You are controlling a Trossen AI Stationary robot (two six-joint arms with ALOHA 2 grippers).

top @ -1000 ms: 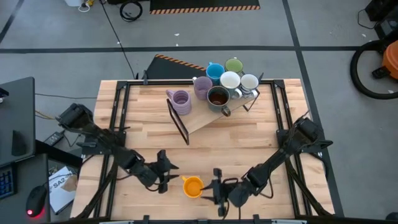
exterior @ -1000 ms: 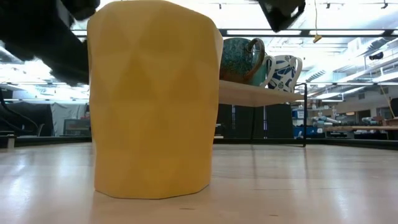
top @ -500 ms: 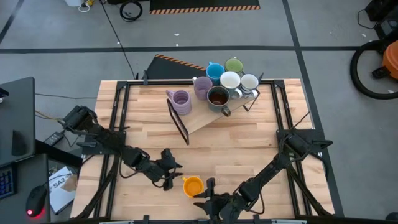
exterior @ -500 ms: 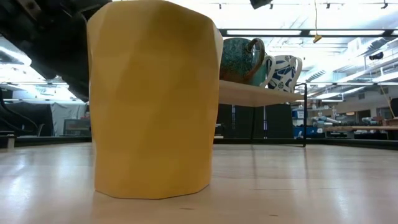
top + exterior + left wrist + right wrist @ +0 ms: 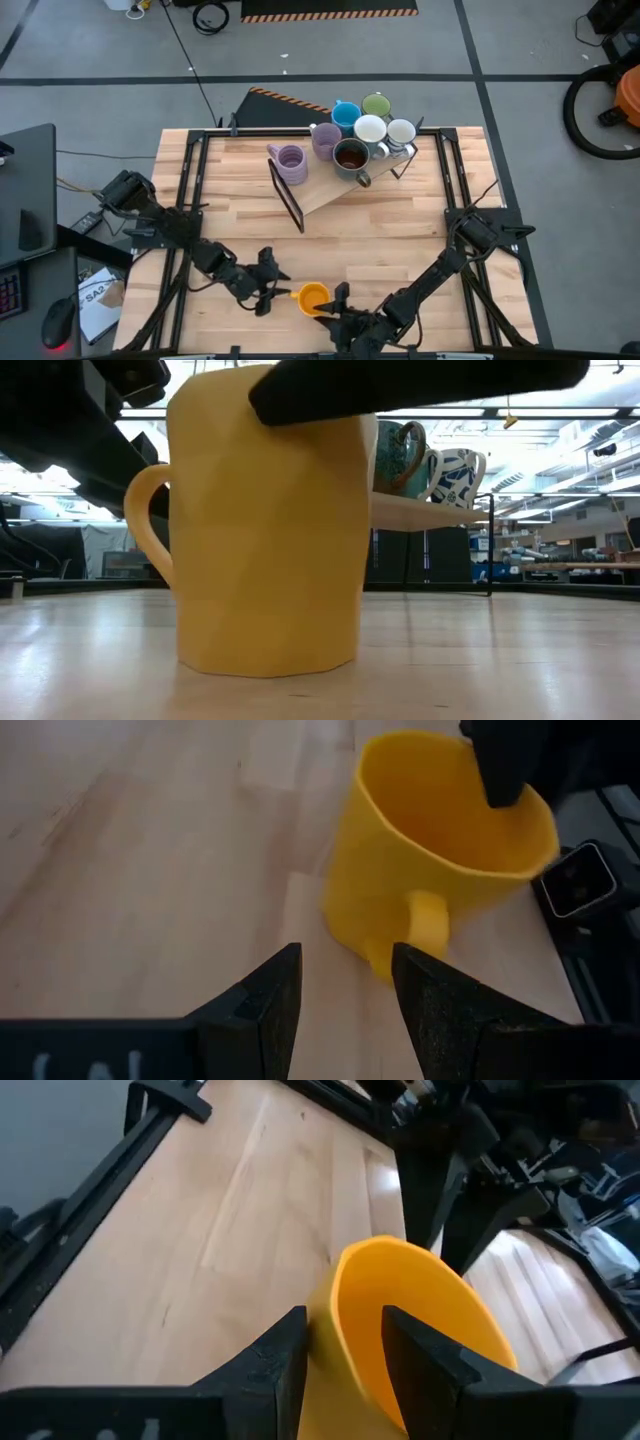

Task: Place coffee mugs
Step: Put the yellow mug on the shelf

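Observation:
The orange mug (image 5: pixel 313 297) stands upright on its base near the table's near edge, its handle (image 5: pixel 425 925) turned toward my left gripper (image 5: pixel 345 995). That gripper is open, just left of the mug, with the handle ahead of its fingers and apart from them. My right gripper (image 5: pixel 345 1350) comes in from the right and is open astride the mug's rim. The other coffee mugs, blue (image 5: pixel 346 115), green (image 5: pixel 376 104), white (image 5: pixel 369 129), lavender (image 5: pixel 290 162) and a dark one (image 5: pixel 351 156), sit on a level wooden board (image 5: pixel 325 195) at the far middle. My right gripper straddles the orange mug's wall at the rim (image 5: pixel 328 1330), on the side away from the handle. One finger (image 5: pixel 425 1355) is inside the mug and one outside. The fingers slant down from the table's right. The gap is wider than the wall. The mug stands on the table.
The board rests on black wire legs (image 5: pixel 287 195) beyond the middle of the table. Black rails (image 5: pixel 190 170) run along the table's left and right sides. Bare wood lies between the board and the orange mug.
My right gripper has sunk, rolled and come onto the orange mug's rim from the right. The mug has slid a little toward the table's right and turned about, so its handle now shows on its left side in the low view.

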